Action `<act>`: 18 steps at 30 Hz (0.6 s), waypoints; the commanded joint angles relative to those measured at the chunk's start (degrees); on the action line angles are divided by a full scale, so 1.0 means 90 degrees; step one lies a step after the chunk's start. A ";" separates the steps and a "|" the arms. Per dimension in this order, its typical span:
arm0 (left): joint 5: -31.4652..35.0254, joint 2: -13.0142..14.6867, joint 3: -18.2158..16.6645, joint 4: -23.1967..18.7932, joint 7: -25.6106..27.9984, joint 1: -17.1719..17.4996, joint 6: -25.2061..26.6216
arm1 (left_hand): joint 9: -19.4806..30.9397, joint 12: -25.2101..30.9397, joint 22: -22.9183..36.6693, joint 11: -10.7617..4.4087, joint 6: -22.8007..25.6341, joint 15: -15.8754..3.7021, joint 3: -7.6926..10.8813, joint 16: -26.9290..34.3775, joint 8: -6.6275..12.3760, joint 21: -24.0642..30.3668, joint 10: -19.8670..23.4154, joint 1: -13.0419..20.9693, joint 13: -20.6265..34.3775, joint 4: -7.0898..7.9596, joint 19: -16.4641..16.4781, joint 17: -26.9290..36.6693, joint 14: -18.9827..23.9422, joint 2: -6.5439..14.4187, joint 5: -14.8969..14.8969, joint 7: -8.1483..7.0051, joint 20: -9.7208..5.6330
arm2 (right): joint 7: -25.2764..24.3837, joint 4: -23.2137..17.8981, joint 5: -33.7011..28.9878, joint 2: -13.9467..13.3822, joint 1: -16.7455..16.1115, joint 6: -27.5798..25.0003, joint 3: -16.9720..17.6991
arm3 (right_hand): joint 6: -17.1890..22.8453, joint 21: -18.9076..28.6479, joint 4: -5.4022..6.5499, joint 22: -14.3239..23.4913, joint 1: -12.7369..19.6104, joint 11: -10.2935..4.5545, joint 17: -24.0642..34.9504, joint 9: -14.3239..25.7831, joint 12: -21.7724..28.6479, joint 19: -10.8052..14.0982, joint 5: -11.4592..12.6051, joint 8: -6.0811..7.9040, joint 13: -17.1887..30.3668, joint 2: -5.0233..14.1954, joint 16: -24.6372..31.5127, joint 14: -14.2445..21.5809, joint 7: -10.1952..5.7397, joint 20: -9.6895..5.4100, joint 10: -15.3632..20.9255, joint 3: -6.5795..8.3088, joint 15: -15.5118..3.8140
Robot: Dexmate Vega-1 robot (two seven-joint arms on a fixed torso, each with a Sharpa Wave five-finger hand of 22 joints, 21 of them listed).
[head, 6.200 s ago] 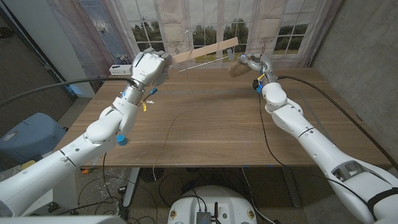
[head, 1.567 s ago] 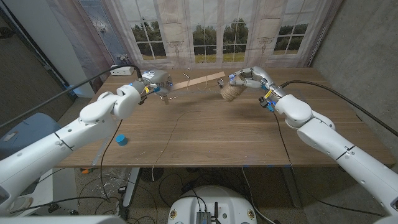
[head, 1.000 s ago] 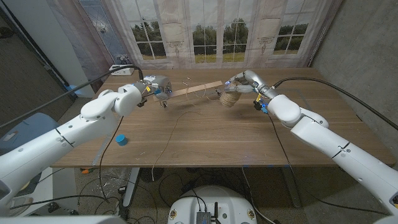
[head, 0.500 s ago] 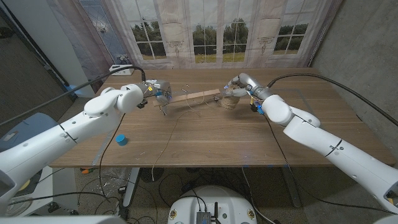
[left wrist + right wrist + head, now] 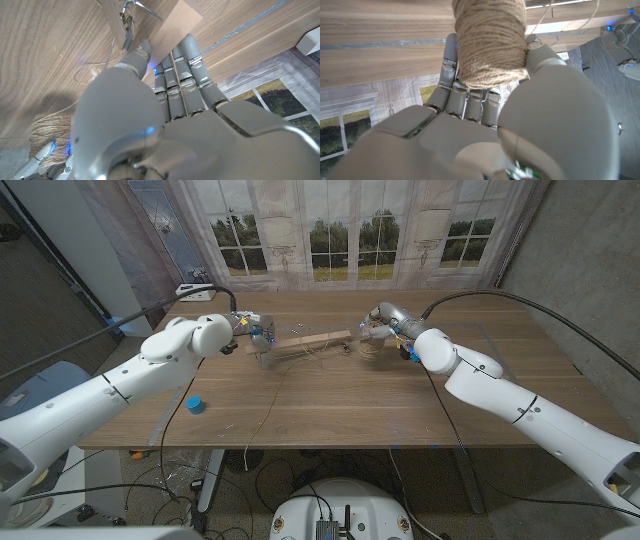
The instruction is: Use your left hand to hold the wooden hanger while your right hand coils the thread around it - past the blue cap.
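A makeshift lab: bare wooden table (image 5: 330,395), loose cables (image 5: 160,480) beneath, printed window backdrop (image 5: 330,230) behind.

No readable text, label, brand, number or sign appears on anything in these views.

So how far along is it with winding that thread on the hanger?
Done: the left hand grips the hanger and the right hand holds the spool. In hand: both are down at the table. Left: I can't see any coils on the wood, and the blue cap sits far off.
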 commanded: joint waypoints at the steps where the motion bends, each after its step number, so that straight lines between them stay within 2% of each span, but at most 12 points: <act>1: -0.0023 -0.0095 0.0215 0.0250 -0.0316 -0.0323 -0.0007 | 0.1040 -0.0105 0.0033 -0.0601 0.0446 -0.1499 0.0484 -0.0187 -0.0012 -0.0075 0.0502 -0.0290 -0.0075 0.0215 -0.0055 -0.0200 0.0905 0.0021 0.0026 -0.0528 -0.0431 | 0.0686 0.0195 -0.0298 0.0114 0.0588 -0.1108 -0.0522 | -0.0068 -0.0066 -0.0067 -0.0002 0.1532 -0.0035 -0.0010 0.0009 -0.0078 -0.0094 0.0053 -0.0001 -0.0021 0.1526 -0.0036 0.1080 -0.0010 -0.0686 -0.0082 -0.0031 -0.1813; 3: -0.0025 -0.0097 0.0236 0.0270 -0.0354 -0.0354 -0.0006 | 0.1001 -0.0198 0.0026 -0.0561 0.0322 -0.1469 0.0470 -0.0328 -0.0036 -0.0132 0.0392 -0.0449 -0.0148 0.0275 -0.0098 -0.0348 0.0771 -0.0014 0.0034 -0.0551 -0.0382 | 0.0686 0.0277 -0.0336 0.0129 0.0642 -0.1150 -0.0592 | -0.0100 -0.0102 -0.0240 0.0014 0.1791 -0.0073 -0.0040 0.0004 -0.0128 -0.0183 0.0072 0.0023 -0.0047 0.1550 -0.0004 0.1086 -0.0030 -0.0769 -0.0052 0.0042 -0.1840; 4: -0.0036 -0.0099 0.0251 0.0283 -0.0405 -0.0381 -0.0009 | 0.0986 -0.0252 0.0022 -0.0552 0.0281 -0.1405 0.0444 -0.0390 -0.0040 -0.0162 0.0311 -0.0528 -0.0177 0.0293 -0.0128 -0.0402 0.0672 -0.0063 0.0031 -0.0535 -0.0342 | 0.0681 0.0313 -0.0332 0.0152 0.0658 -0.1201 -0.0608 | -0.0066 -0.0098 -0.0258 0.0022 0.1856 -0.0084 -0.0048 0.0003 -0.0134 -0.0196 0.0074 0.0045 -0.0055 0.1574 0.0019 0.1119 -0.0046 -0.0798 -0.0018 0.0056 -0.1835; 6: -0.0032 -0.0096 0.0280 0.0293 -0.0473 -0.0418 -0.0006 | 0.0926 -0.0419 0.0016 -0.0531 0.0061 -0.1312 0.0390 -0.0612 -0.0066 -0.0309 0.0079 -0.0757 -0.0283 0.0321 -0.0338 -0.0589 0.0253 -0.0213 0.0029 -0.0605 -0.0189 | 0.0658 0.0383 -0.0329 0.0170 0.0679 -0.1227 -0.0640 | -0.0048 -0.0096 -0.0252 0.0025 0.1873 -0.0071 -0.0053 0.0002 -0.0132 -0.0203 0.0074 0.0055 -0.0059 0.1594 0.0032 0.1140 -0.0046 -0.0803 0.0012 0.0060 -0.1824; 7: -0.0007 -0.0091 0.0304 0.0296 -0.0513 -0.0442 -0.0007 | 0.0882 -0.0508 0.0018 -0.0486 -0.0093 -0.1269 0.0366 -0.0702 -0.0085 -0.0411 -0.0092 -0.0892 -0.0352 0.0360 -0.0517 -0.0684 -0.0008 -0.0240 0.0033 -0.0621 -0.0046 | 0.0643 0.0410 -0.0340 0.0169 0.0688 -0.1224 -0.0661 | -0.0041 -0.0089 -0.0235 0.0029 0.1868 -0.0056 -0.0057 0.0002 -0.0136 -0.0204 0.0073 0.0060 -0.0062 0.1610 0.0038 0.1150 -0.0044 -0.0795 0.0020 0.0057 -0.1816; 8: 0.0007 -0.0085 0.0319 0.0297 -0.0534 -0.0457 -0.0015 | 0.0808 -0.0586 0.0027 -0.0465 -0.0355 -0.1179 0.0286 -0.0751 -0.0122 -0.0598 -0.0336 -0.1077 -0.0451 0.0390 -0.0924 -0.0790 -0.0324 -0.0323 0.0031 -0.0677 0.0163 | 0.0636 0.0428 -0.0354 0.0179 0.0701 -0.1267 -0.0685 | -0.0037 -0.0068 -0.0209 0.0039 0.1816 -0.0024 -0.0064 0.0001 -0.0150 -0.0196 0.0058 0.0064 -0.0069 0.1555 0.0042 0.1136 -0.0037 -0.0766 0.0025 -0.0002 -0.1813; 10: 0.0016 -0.0094 0.0352 0.0310 -0.0628 -0.0507 -0.0014 | 0.0697 -0.0630 0.0032 -0.0509 -0.0556 -0.1086 0.0174 -0.0786 -0.0097 -0.0777 -0.0689 -0.1281 -0.0593 0.0397 -0.1246 -0.0927 -0.0788 -0.0429 0.0032 -0.0770 0.0380 | 0.0620 0.0462 -0.0410 0.0206 0.0740 -0.1400 -0.0754 | -0.0088 -0.0037 -0.0148 0.0039 0.1678 -0.0062 -0.0107 -0.0001 -0.0258 -0.0212 0.0042 0.0055 -0.0097 0.1425 0.0002 0.0971 -0.0029 -0.0685 -0.0097 -0.0147 -0.1816; 12: 0.0033 -0.0091 0.0383 0.0313 -0.0724 -0.0556 -0.0015 | 0.0532 -0.0639 0.0038 -0.0421 -0.0849 -0.0911 0.0033 -0.0795 -0.0092 -0.1045 -0.1141 -0.1462 -0.0791 0.0378 -0.1734 -0.1087 -0.1490 -0.0477 0.0044 -0.0844 0.0636 | 0.0644 0.0478 -0.0501 0.0246 0.0811 -0.1651 -0.0864 | -0.0182 -0.0101 -0.0091 0.0008 0.1567 -0.0122 -0.0133 -0.0004 -0.0364 -0.0318 0.0052 0.0037 -0.0128 0.1408 -0.0045 0.0712 -0.0064 -0.0627 -0.0192 -0.0231 -0.1759; 14: 0.0088 -0.0083 0.0404 0.0306 -0.0737 -0.0574 -0.0019 | 0.0470 -0.0635 0.0040 -0.0402 -0.1010 -0.0849 -0.0049 -0.0816 -0.0108 -0.1155 -0.1304 -0.1552 -0.0866 0.0379 -0.1932 -0.1148 -0.1795 -0.0521 0.0041 -0.0876 0.0714 | 0.0627 0.0495 -0.0591 0.0269 0.0859 -0.1831 -0.0962 | -0.0284 -0.0268 0.0035 -0.0020 0.1325 -0.0187 -0.0127 -0.0020 -0.0507 -0.0507 0.0059 0.0035 -0.0179 0.1493 -0.0058 0.0276 -0.0186 -0.0452 -0.0291 -0.0343 -0.1623; 16: 0.0136 -0.0071 0.0419 0.0285 -0.0773 -0.0588 -0.0008 | 0.0335 -0.0628 0.0043 -0.0418 -0.1326 -0.0733 -0.0272 -0.0800 -0.0124 -0.1395 -0.1656 -0.1736 -0.1033 0.0382 -0.2342 -0.1250 -0.2370 -0.0603 0.0044 -0.0944 0.0827 | 0.0651 0.0498 -0.0647 0.0291 0.0913 -0.2041 -0.1047 | -0.0431 -0.0475 0.0073 -0.0028 0.1153 -0.0292 -0.0141 -0.0049 -0.0646 -0.0703 0.0047 0.0021 -0.0229 0.1541 -0.0114 -0.0295 -0.0319 -0.0252 -0.0481 -0.0407 -0.1452; 17: 0.0163 -0.0064 0.0423 0.0276 -0.0771 -0.0589 -0.0012 | 0.0304 -0.0632 0.0045 -0.0408 -0.1388 -0.0710 -0.0310 -0.0800 -0.0118 -0.1449 -0.1751 -0.1756 -0.1070 0.0381 -0.2433 -0.1271 -0.2506 -0.0591 0.0051 -0.0958 0.0862 | 0.0652 0.0499 -0.0657 0.0306 0.0930 -0.2146 -0.1073 | -0.0454 -0.0509 0.0091 -0.0030 0.1107 -0.0324 -0.0138 -0.0054 -0.0669 -0.0734 0.0039 0.0019 -0.0236 0.1541 -0.0113 -0.0360 -0.0310 -0.0213 -0.0534 -0.0427 -0.1444; 18: 0.0190 -0.0056 0.0427 0.0266 -0.0772 -0.0589 -0.0017 | 0.0245 -0.0643 0.0046 -0.0408 -0.1540 -0.0678 -0.0425 -0.0801 -0.0123 -0.1557 -0.1945 -0.1822 -0.1141 0.0364 -0.2614 -0.1320 -0.2741 -0.0661 0.0047 -0.0997 0.0986 | 0.0683 0.0500 -0.0648 0.0309 0.0954 -0.2235 -0.1096 | -0.0511 -0.0590 0.0095 -0.0036 0.1042 -0.0336 -0.0161 -0.0063 -0.0711 -0.0810 0.0035 0.0014 -0.0252 0.1511 -0.0145 -0.0541 -0.0343 -0.0112 -0.0651 -0.0452 -0.1437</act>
